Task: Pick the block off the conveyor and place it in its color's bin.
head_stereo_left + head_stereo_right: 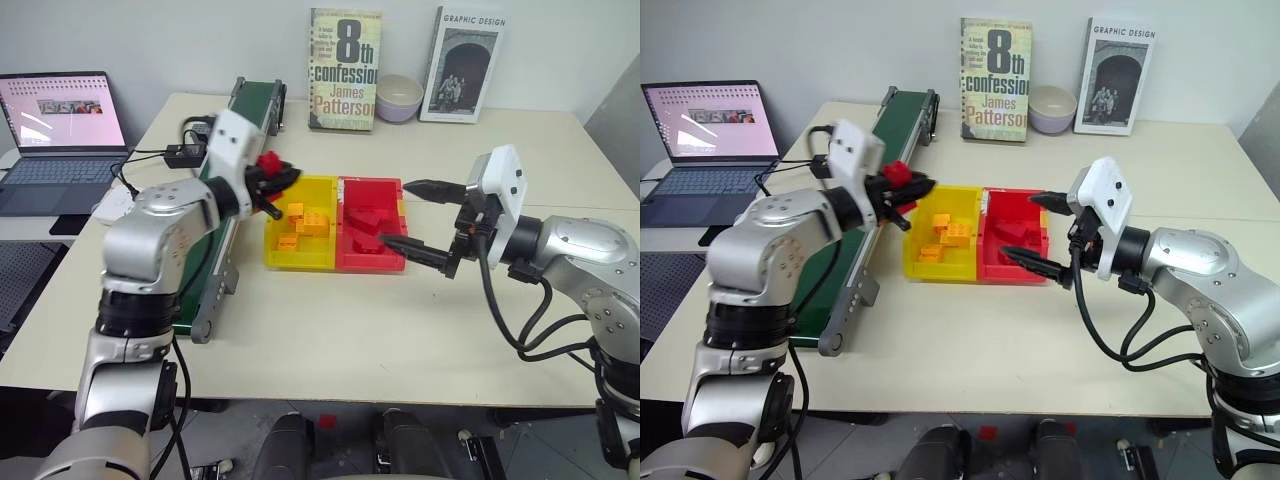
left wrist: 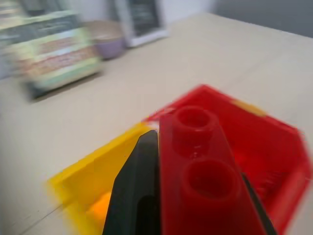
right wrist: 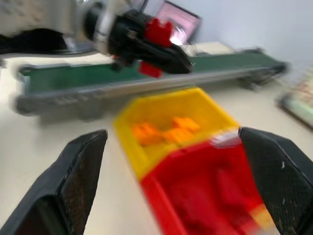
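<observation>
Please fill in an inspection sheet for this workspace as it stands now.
Surface: beige table.
Job's things: red block in left gripper, above the yellow bin's left edge; red bin holds red blocks; conveyor bare.
Clutter: two books, bowl.
Grippers: left shut on block; right gripper jaws open beside red bin.
Cables: black leads near the laptop.
Surroundings: white wall.

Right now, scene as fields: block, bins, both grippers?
block: red block held in the left gripper, above the left edge of the yellow bin
red bin: joined to the yellow bin, already holds red blocks
yellow bin contents: orange blocks
right gripper: open, empty, beside the red bin
conveyor: nothing visible on the belt
</observation>
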You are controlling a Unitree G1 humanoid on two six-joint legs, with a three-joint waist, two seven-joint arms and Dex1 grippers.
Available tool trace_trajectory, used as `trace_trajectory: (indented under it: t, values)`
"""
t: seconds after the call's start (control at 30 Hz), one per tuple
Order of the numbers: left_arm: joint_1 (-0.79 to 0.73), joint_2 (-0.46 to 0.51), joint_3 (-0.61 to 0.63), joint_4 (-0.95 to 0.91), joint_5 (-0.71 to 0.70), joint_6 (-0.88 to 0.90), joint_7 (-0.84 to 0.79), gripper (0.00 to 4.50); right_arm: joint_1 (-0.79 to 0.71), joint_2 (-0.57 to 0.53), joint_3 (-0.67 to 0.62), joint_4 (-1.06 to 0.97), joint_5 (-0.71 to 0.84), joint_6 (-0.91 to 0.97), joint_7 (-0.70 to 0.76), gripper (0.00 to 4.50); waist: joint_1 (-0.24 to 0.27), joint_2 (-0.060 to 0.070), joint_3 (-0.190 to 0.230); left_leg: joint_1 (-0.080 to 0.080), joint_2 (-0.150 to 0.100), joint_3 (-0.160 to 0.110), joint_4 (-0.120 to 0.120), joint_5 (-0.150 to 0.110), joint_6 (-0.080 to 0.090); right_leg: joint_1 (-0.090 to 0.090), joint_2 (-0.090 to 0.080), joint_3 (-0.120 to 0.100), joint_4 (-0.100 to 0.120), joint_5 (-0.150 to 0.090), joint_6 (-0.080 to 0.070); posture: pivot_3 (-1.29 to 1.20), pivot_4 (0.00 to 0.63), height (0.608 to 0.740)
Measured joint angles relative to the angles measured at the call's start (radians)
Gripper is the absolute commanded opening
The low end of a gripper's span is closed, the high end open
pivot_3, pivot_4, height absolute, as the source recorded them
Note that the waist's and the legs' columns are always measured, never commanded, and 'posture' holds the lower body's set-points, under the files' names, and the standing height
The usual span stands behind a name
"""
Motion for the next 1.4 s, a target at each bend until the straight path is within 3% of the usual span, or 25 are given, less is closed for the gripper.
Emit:
trace_trajectory:
  t: [0.3, 0.37, 0.53, 0.97, 1.3, 1.4]
  values:
    - [-0.196, -0.185, -0.175, 0.494, 0.163, -0.399, -0.277, 0.53, 0.151, 0.073, -0.032, -0.187, -0.013, 0.123, -0.206, 4.5, -0.011, 0.0, 0.0, 0.0, 0.001, 0.001, 0.0, 0.0, 0.0, -0.001, 0.001, 0.001, 0.0, 0.0, 0.0, 0.0, 0.15, 0.74]
    - [-0.216, -0.205, -0.179, 0.586, 0.189, -0.465, -0.322, 1.23, 0.162, 0.094, -0.039, -0.212, -0.012, 0.147, -0.24, 4.5, -0.012, 0.0, 0.0, 0.0, 0.001, 0.001, 0.0, 0.0, 0.0, -0.001, 0.001, 0.0, 0.0, 0.0, 0.0, 0.0, 0.15, 0.74]
    - [-0.271, -0.22, -0.175, 0.72, 0.228, -0.545, -0.384, 2.12, 0.173, 0.107, -0.079, -0.261, 0.009, 0.2, -0.294, 4.5, -0.01, 0.0, 0.0, -0.001, 0.001, 0.0, 0.0, 0.0, 0.0, -0.001, 0.001, 0.0, 0.0, -0.001, 0.001, 0.0, 0.15, 0.74]
    - [-0.31, -0.229, -0.102, 0.773, 0.23, -0.539, -0.406, 4.35, 0.143, 0.114, -0.079, -0.255, 0.041, 0.231, -0.3, 4.5, -0.011, 0.0, 0.0, -0.001, 0.001, 0.0, 0.0, 0.0, 0.001, -0.001, 0.001, 0.0, 0.001, -0.001, 0.002, 0.0, 0.15, 0.74]
    - [-0.31, -0.225, -0.082, 0.773, 0.237, -0.525, -0.406, 4.44, 0.135, 0.118, -0.076, -0.238, 0.043, 0.227, -0.297, 4.5, -0.011, 0.0, 0.0, 0.0, 0.001, 0.0, 0.0, 0.0, 0.001, -0.001, 0.001, 0.0, 0.001, -0.001, 0.001, 0.0, 0.15, 0.74]
    - [-0.309, -0.183, -0.079, 0.739, 0.236, -0.495, -0.43, 4.44, 0.135, 0.106, -0.076, -0.228, 0.05, 0.215, -0.27, 4.5, -0.014, 0.0, 0.0, 0.0, 0.001, 0.0, 0.0, 0.0, 0.001, -0.001, 0.002, 0.0, 0.002, -0.001, 0.001, 0.0, 0.15, 0.74]
